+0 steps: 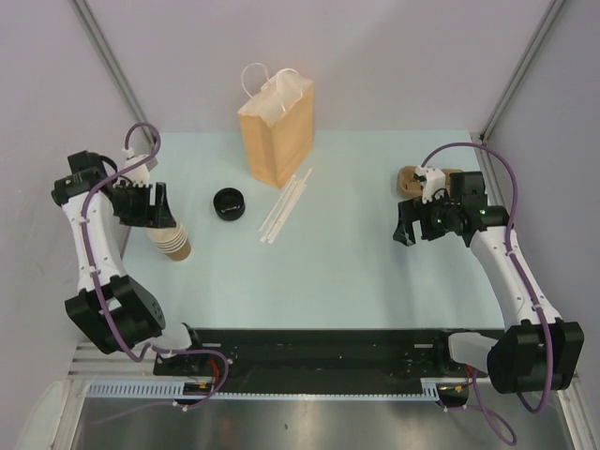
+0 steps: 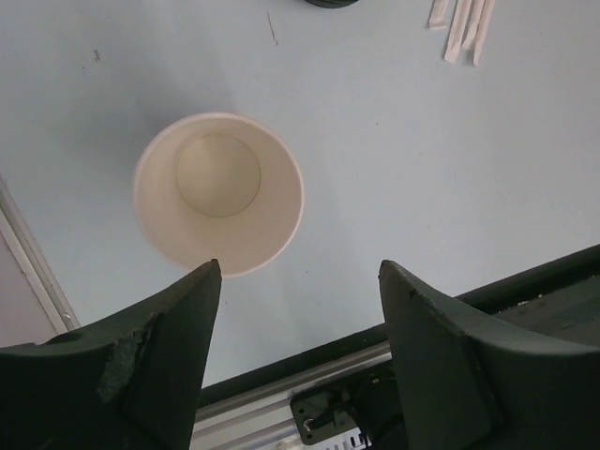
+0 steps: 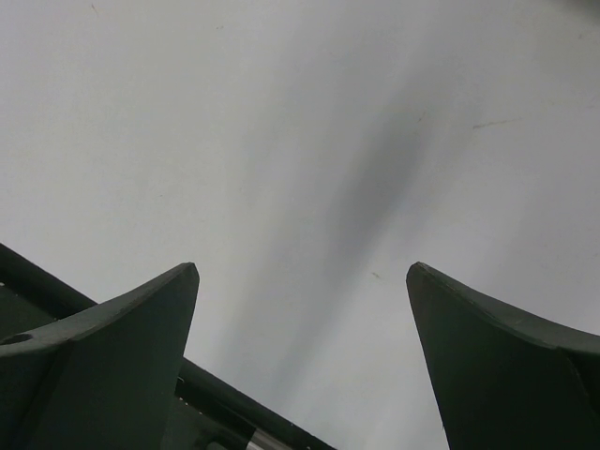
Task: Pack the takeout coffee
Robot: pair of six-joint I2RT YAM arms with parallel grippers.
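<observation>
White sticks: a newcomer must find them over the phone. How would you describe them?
Find the brown paper bag standing at the back middle of the table. Just in front of it lie the white sticks, a loose slanted bundle. They are thin, long and pale, unlike the round black lid to their left.

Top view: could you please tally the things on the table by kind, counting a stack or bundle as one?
paper bag: 1
black lid: 1
stack of paper cups: 1
bundle of straws: 1
half-hidden tan thing at the far right: 1
Total: 5
</observation>
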